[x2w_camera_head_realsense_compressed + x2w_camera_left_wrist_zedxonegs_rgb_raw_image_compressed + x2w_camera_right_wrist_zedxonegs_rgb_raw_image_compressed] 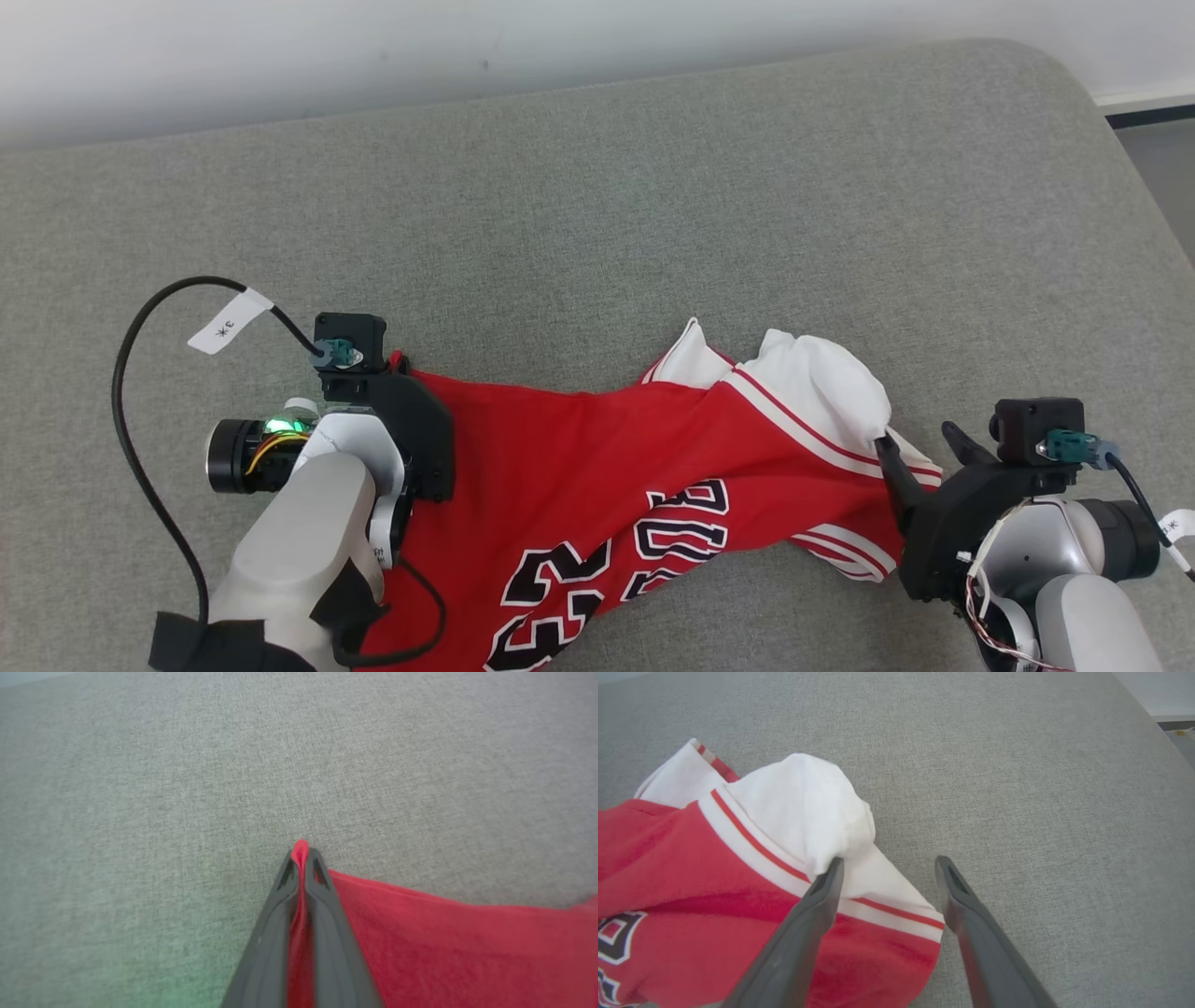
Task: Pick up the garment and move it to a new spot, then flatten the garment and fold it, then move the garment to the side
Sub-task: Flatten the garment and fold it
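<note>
The garment [597, 476] is a red jersey with white trim and black-and-white lettering, lying crumpled across the grey cushion. My left gripper [302, 851] is shut on its red left corner, and a tip of red cloth [300, 848] pokes out between the closed fingers; the head view has that gripper [400, 362] at the jersey's left end. At the jersey's right end my right gripper [887, 865] stands open, straddling the white-trimmed edge [887, 900]. Its left finger [817, 905] lies over the cloth and its right finger [966, 905] over bare cushion. The head view places it [920, 443] by the white bunched part [822, 383].
The grey fabric cushion [597, 205] stretches wide beyond the jersey, with a white wall behind it. Its right edge drops off near the floor [1158, 149]. A black cable [140, 392] loops left of my left arm.
</note>
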You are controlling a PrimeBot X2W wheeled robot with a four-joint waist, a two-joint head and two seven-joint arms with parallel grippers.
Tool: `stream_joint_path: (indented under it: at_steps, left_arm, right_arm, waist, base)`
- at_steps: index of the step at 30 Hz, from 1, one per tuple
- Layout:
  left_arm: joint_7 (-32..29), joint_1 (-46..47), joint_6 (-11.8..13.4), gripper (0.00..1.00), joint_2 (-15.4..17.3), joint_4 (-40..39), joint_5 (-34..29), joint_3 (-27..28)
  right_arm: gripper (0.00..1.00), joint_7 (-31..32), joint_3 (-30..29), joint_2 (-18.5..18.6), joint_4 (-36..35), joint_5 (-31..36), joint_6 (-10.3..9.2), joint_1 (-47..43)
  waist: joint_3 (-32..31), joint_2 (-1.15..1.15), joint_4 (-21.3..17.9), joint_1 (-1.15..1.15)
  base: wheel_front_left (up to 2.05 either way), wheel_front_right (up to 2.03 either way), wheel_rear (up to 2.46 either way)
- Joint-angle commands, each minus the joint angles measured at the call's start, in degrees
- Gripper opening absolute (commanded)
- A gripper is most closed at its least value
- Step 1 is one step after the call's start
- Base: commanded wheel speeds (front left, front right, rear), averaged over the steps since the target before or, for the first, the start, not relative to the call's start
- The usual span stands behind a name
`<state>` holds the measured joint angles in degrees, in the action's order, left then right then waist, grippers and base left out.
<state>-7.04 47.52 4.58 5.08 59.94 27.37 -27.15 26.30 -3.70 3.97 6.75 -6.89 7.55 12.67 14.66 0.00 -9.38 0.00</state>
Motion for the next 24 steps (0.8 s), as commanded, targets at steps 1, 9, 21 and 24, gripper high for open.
stream_joint_path:
  at_steps: [1,9,21,24]
  left_arm:
    - [-0.1,-0.8,-0.3,0.00,-0.2,1.6,0.5,-0.3]
    - [1.1,-0.3,-0.7,0.00,-0.3,3.7,1.3,-0.3]
    - [1.9,0.5,-1.8,0.00,-0.4,6.1,2.2,-0.9]
    - [2.0,1.1,-1.9,0.00,-0.4,6.4,2.3,-1.1]
  right_arm:
    - [1.00,0.2,0.6,-0.2,-0.5,-0.6,-0.13,0.1]
    - [1.00,2.0,4.4,-0.7,-3.1,-5.6,-0.13,-0.3]
    - [1.00,3.7,1.2,-1.2,-0.7,-8.7,-0.13,-1.1]
    - [1.00,3.3,1.7,-1.1,1.2,-11.0,-0.13,0.4]
  waist:
    - [-0.3,0.00,0.0,0.00]
    - [-1.5,0.00,-0.4,0.00]
    - [-1.6,0.00,-0.3,0.00]
    - [-1.1,0.00,-0.3,0.00]
  base:
    - [0.00,0.00,0.00]
    - [0.00,0.00,0.00]
    - [0.00,0.00,0.00]
    - [0.00,0.00,0.00]
